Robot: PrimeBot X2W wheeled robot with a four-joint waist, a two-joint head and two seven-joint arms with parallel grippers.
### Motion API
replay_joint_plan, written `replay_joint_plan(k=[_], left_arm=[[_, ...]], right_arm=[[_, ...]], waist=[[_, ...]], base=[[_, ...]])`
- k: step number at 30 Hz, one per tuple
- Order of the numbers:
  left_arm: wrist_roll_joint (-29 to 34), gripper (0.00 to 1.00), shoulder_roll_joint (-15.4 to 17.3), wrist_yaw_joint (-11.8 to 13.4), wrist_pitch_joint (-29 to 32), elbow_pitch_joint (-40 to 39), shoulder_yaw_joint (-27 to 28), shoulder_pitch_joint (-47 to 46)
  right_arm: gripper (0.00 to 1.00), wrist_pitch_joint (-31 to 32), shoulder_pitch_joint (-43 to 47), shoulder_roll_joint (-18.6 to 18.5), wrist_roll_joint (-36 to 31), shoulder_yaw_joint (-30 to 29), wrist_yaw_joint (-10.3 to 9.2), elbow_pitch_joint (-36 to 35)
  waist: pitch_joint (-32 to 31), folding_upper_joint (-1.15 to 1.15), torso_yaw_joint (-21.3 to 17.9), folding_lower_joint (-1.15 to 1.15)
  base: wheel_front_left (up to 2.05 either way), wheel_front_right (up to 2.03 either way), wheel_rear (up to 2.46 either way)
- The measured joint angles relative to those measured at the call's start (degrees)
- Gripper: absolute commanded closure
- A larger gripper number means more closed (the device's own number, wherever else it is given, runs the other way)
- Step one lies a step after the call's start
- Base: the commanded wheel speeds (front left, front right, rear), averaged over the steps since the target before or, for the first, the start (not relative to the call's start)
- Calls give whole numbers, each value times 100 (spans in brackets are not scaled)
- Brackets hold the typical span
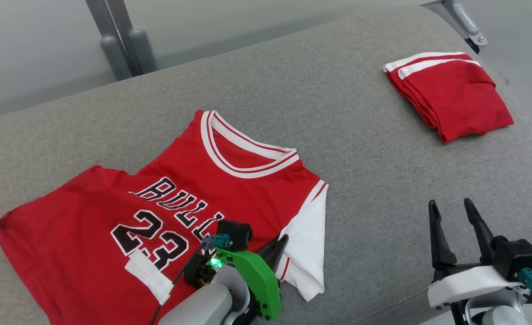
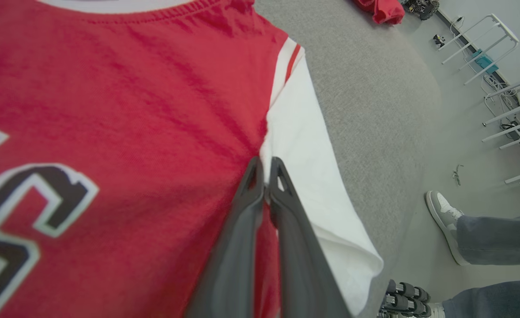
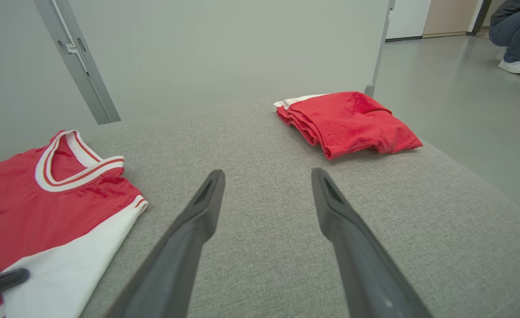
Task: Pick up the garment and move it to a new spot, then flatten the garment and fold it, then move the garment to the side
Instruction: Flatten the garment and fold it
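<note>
Nearest, at 6 o'clock in the head view, the left gripper (image 2: 266, 164) is clenched on the jersey (image 1: 90, 212) at the seam of its white sleeve (image 2: 304, 145), while the right gripper (image 1: 451, 203) at 4 o'clock hovers spread wide, holding nothing. The jersey lies face up, nearly flat, on the grey cushion (image 1: 361, 180) toward 8 o'clock, so I judge the folding step is in hand; next, the left gripper must open and let go of the sleeve, leaving it in about the same place. Far at 2 o'clock rests a folded red garment (image 1: 451, 95).

A robotics lab: bare grey floor (image 2: 458, 132), white metal frames (image 2: 512, 129), loose cables (image 2: 491, 79) along the wall.
</note>
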Motion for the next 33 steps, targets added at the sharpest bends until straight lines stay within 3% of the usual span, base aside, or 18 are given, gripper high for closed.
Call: replay_joint_plan(k=[8,12,15,17,19,21,22,33], left_arm=[[-22,100,1,92,-147,11,-219,-172],[-21,64,1,143,-179,-21,-332,-214],[-56,56,2,166,-179,-43,-394,-230],[-63,38,1,192,-183,-51,-427,-236],[-81,29,2,213,-191,-67,-457,-239],[-102,13,2,231,-202,-88,-486,-243],[-107,0,2,237,-223,-88,-497,-247],[-153,0,-1,305,-323,-88,-565,-332]], right_arm=[[0,0,2,1,59,-32,0,40],[0,0,12,0,67,-47,0,52],[0,-1,12,0,75,-46,0,70],[0,-1,12,0,89,-42,0,78],[0,0,12,1,115,-36,0,83],[0,-1,11,0,116,-34,0,91],[0,0,10,1,118,-35,0,94],[0,-1,7,0,158,-49,0,126]], waist=[[-4,0,-2,0],[-21,0,18,0],[-29,0,29,0],[-27,0,27,0],[-27,0,24,0],[-14,0,20,0],[-9,0,18,0],[3,0,27,0]], base=[[0,0,0],[0,0,0],[0,0,0],[0,0,0],[0,0,0],[0,0,0],[0,0,0],[0,0,0]])
